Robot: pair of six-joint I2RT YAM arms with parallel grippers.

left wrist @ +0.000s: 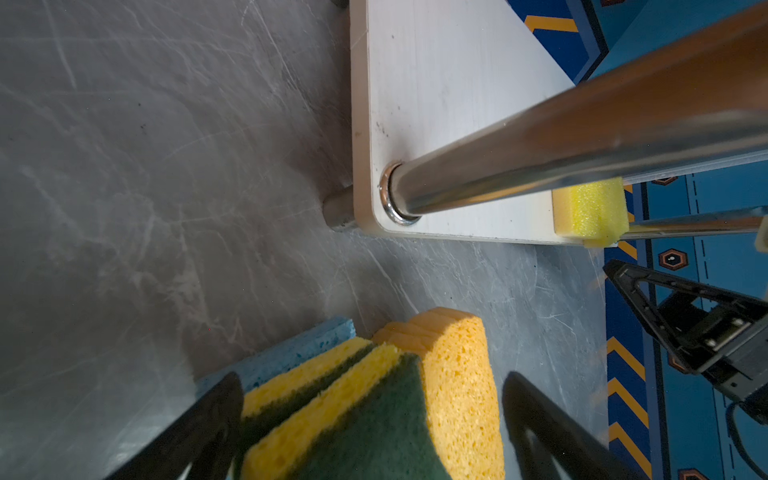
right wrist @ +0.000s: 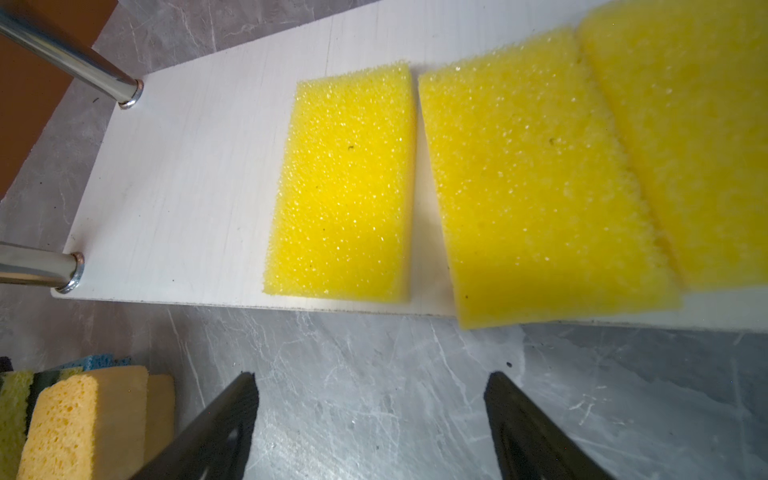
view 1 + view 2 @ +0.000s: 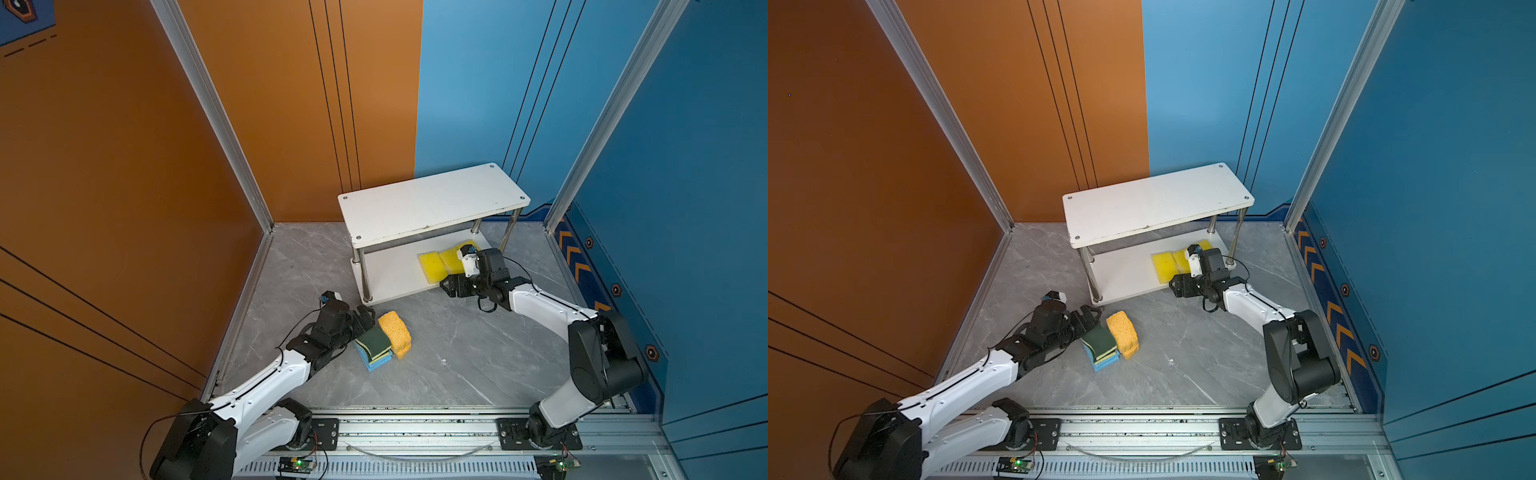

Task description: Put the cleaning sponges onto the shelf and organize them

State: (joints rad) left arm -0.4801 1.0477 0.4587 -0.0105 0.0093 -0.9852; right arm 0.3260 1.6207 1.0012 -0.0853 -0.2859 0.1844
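Your shelf's (image 3: 432, 203) lower board (image 2: 187, 187) holds three bright yellow sponges (image 2: 345, 187). On the table (image 3: 457, 353) by its chrome post (image 1: 540, 145), green-topped sponges (image 3: 374, 337) top blue sponges (image 3: 370, 363) beside orange sponges (image 3: 395, 328). Your left gripper (image 1: 374, 376) spreads wide around them; your right gripper (image 2: 370, 376) is wide, empty.

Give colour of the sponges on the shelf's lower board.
Bright yellow sponges; right wrist view shows it best.

The left hand (image 1: 374, 386), fingers spread, straddles two green-topped sponges (image 1: 374, 424) lying over a blue sponge (image 1: 299, 353); an orange sponge (image 1: 457, 374) touches them; farther off, the shelf (image 1: 449, 104) carries three yellow sponges (image 1: 590, 212).
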